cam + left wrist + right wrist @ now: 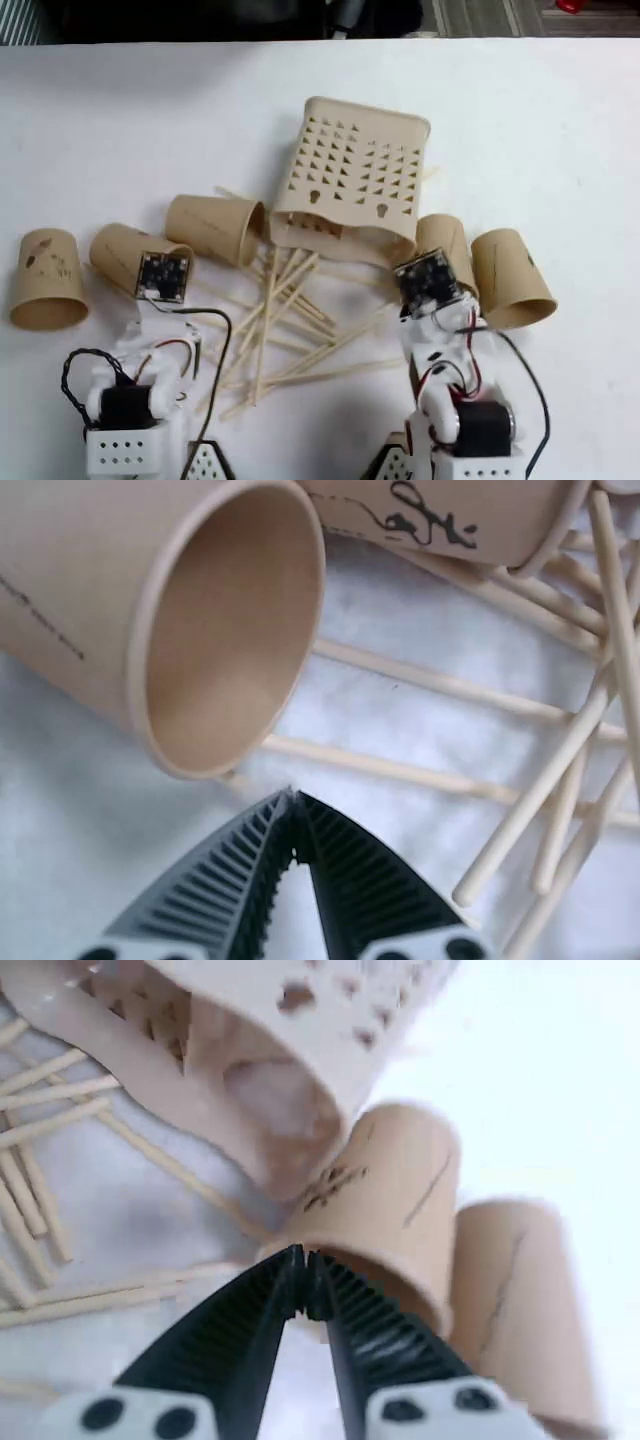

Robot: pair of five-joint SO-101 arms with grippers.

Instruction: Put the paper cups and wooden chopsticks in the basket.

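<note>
Just ahead of the left claw (293, 805), tips pressed together, a paper cup (215, 630) lies sideways on the bench (80, 810), mouth toward it. It looks light and crushable, so pinch the rim gently. The right claw (303, 1265), also closed, sits by a second paper cup (390, 1200) beside the basket (330, 1005). Stiff wooden chopsticks (440, 683) lie alongside.
</note>
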